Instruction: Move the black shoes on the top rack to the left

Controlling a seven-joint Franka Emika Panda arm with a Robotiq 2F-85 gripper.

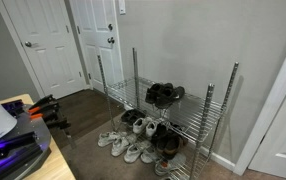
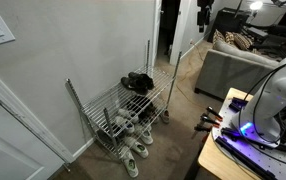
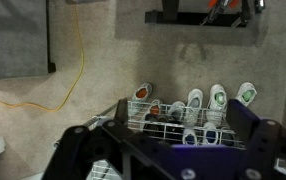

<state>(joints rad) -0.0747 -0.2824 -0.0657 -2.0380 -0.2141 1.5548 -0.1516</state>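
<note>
The black shoes [image 1: 164, 94] sit as a pair on the top rack [image 1: 188, 108] of a chrome wire shoe rack against the wall, near its middle; they also show in an exterior view [image 2: 137, 81]. My gripper [image 1: 51, 107] is above the rack, and it also shows in an exterior view [image 2: 209, 120]. In the wrist view the gripper [image 3: 171, 134] is open and empty, its two fingers wide apart, with the rack's wire shelf [image 3: 133, 126] between them. I cannot make out the black shoes for certain in that view.
White and grey sneakers [image 1: 123, 147] lie on the floor and lower shelf, and they show in the wrist view [image 3: 217, 98]. White doors [image 1: 48, 45] stand beyond the rack. A grey sofa [image 2: 245, 62] is in the room. A yellow cable [image 3: 79, 70] crosses the floor.
</note>
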